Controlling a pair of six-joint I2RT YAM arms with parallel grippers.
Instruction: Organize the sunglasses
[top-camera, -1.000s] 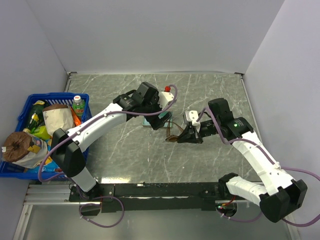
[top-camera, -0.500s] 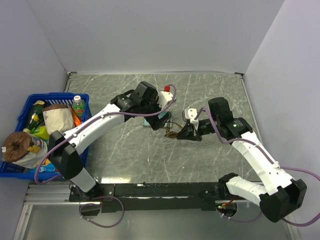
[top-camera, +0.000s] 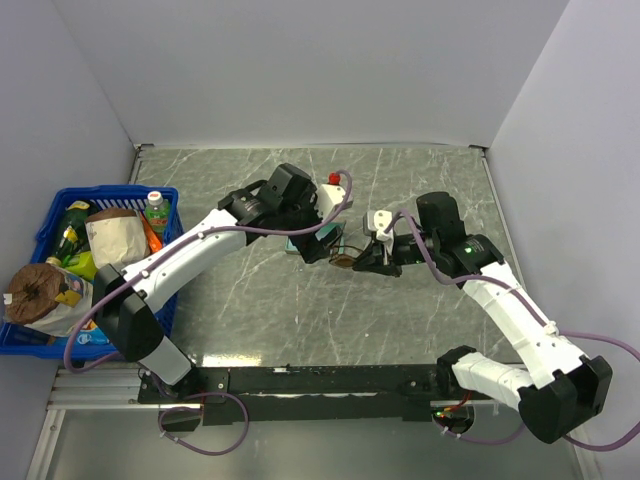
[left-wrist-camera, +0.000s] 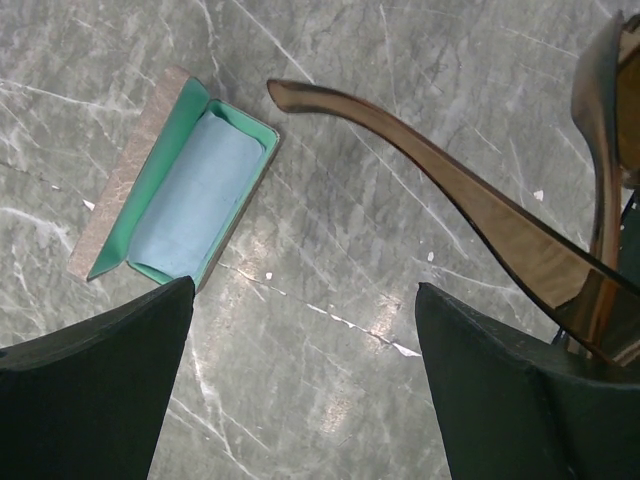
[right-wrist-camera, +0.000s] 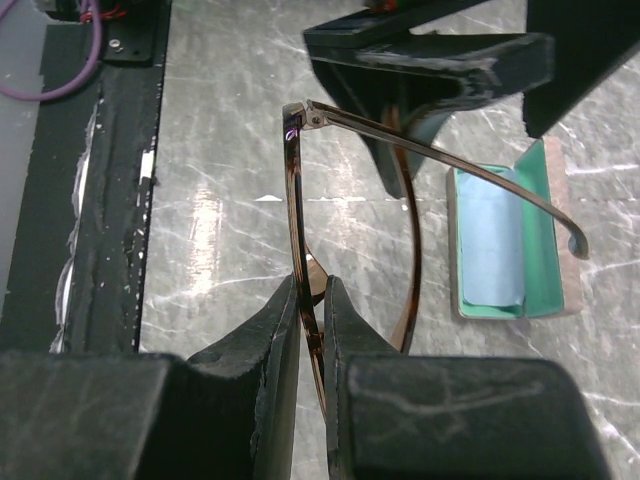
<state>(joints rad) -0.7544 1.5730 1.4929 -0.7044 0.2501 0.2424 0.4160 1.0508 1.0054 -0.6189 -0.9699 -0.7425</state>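
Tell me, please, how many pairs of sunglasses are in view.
1. The sunglasses are pinched in the right claw above the table, near the open case. The crowded basket could hide another pair.

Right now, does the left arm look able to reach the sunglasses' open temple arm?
Probably yes: the left gripper is open, a temple of the sunglasses crosses just ahead of it, nothing between; the right gripper pinches the front.
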